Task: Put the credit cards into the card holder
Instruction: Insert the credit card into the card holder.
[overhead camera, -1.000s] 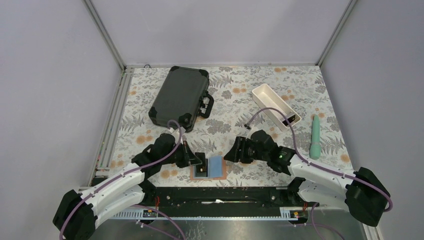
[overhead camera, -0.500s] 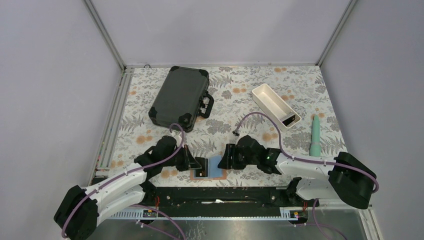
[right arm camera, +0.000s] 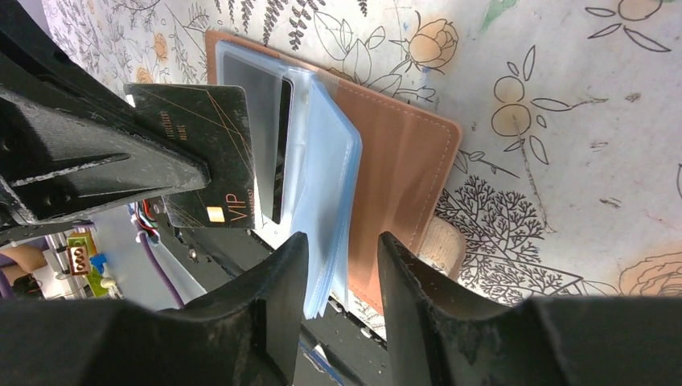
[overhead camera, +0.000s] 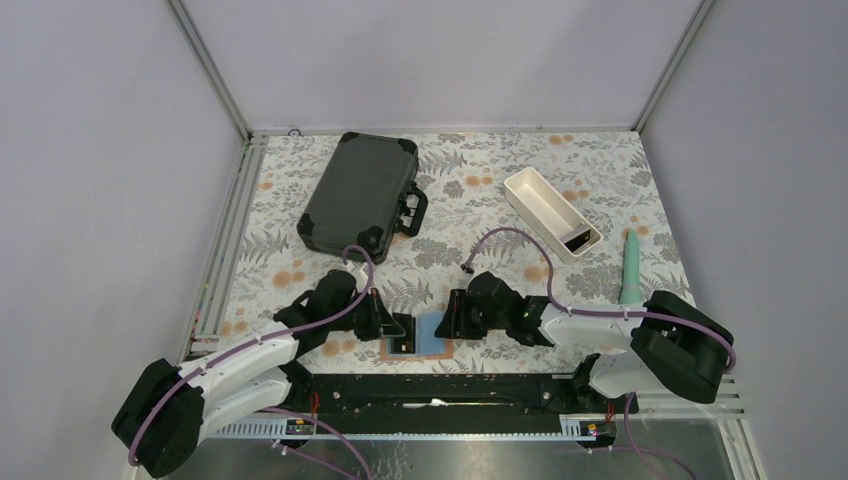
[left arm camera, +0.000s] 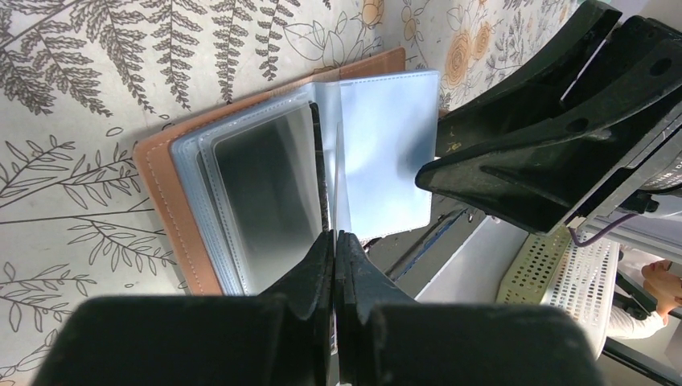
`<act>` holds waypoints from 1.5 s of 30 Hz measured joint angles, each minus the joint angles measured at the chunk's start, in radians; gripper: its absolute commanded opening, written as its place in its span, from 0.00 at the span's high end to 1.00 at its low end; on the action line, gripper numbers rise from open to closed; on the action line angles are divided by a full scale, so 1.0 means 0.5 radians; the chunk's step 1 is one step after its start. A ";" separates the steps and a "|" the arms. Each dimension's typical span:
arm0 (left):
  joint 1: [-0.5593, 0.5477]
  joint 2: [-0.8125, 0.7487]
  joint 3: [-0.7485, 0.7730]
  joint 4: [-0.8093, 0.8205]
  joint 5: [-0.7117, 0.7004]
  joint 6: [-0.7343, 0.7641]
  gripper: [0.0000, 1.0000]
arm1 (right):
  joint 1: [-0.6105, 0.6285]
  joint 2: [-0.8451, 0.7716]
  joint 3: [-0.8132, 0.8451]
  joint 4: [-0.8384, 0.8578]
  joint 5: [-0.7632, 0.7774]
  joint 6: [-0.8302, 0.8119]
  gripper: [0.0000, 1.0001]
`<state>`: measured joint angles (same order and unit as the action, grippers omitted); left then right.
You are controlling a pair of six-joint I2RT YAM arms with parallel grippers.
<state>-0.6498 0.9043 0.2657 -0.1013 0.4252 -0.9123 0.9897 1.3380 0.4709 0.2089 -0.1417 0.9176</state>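
The card holder (overhead camera: 436,333) lies open near the table's front edge, its tan cover (left arm camera: 161,189) down and its pale blue pockets (right arm camera: 334,185) fanned up. My left gripper (left arm camera: 334,241) is shut on a black credit card (right arm camera: 213,153) marked VIP. It holds the card upright over the holder's left pockets. A dark shape shows through one clear pocket (left arm camera: 265,181). My right gripper (right arm camera: 342,265) is open, its fingers straddling the near edge of the blue pockets and the tan cover, with gaps still showing. The two grippers face each other closely across the holder.
A large black hard case (overhead camera: 357,195) lies at the back left. A long white tray (overhead camera: 550,212) sits at the back right, with a teal stick-like object (overhead camera: 630,270) to the right of it. The black base rail (overhead camera: 450,388) runs just in front of the holder.
My right gripper has moved left onto the holder's right side and its jaws have narrowed. The left gripper, still shut on the card, has shifted only slightly.
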 measured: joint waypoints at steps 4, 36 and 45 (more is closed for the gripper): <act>0.008 0.028 -0.007 0.022 0.010 0.002 1.00 | 0.002 0.029 0.000 0.030 -0.002 0.013 0.68; 0.087 0.375 -0.122 0.527 0.239 -0.069 1.00 | 0.008 0.117 0.000 -0.007 0.098 0.073 1.00; 0.095 0.478 -0.130 0.698 0.330 -0.130 1.00 | 0.009 0.135 0.014 -0.031 0.106 0.062 1.00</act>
<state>-0.6025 1.1431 0.2008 0.2478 0.5900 -0.9771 0.9943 1.4055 0.4778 0.1932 -0.0887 0.9485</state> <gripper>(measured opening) 0.024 0.022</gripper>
